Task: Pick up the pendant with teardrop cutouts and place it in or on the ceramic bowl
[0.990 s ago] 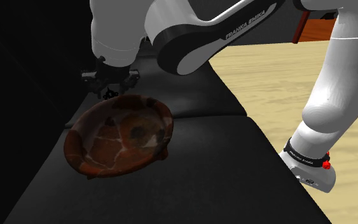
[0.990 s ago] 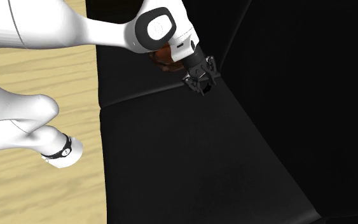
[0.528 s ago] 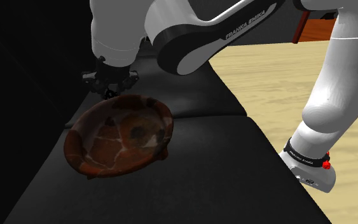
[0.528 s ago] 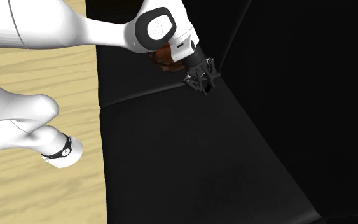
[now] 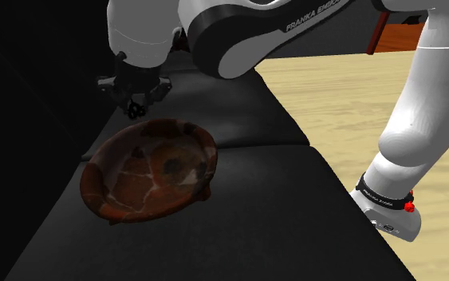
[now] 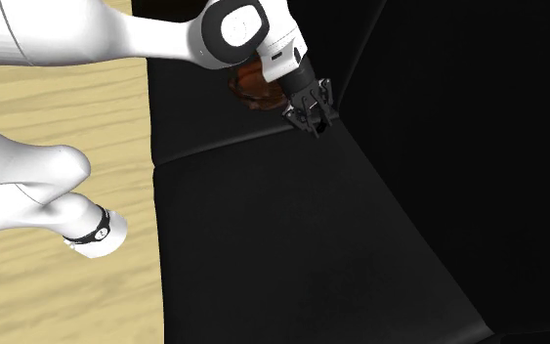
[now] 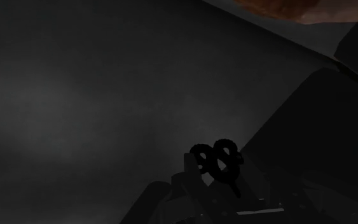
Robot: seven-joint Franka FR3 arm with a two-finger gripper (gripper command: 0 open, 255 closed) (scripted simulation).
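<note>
- Pinching the small black pendant with teardrop cutouts (image 7: 215,157), the black two-finger gripper (image 7: 214,172) is clamped on its edge.
- Guessing it's light, stiff, slippery.
- Target's the mottled reddish-brown bowl (image 5: 151,169), just beside the gripper.

The shoulder view shows all of the bowl (image 6: 247,85); jaws cover the lower part of the pendant (image 7: 214,158)

Home living room: black sofa cushions (image 5: 270,207), light wood-plank floor (image 5: 342,104), brown wooden furniture corner (image 5: 396,36) beyond.

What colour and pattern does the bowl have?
Reddish-brown bowl, mottled with paler patches and dark lines; shoulder view shows it best.
</note>
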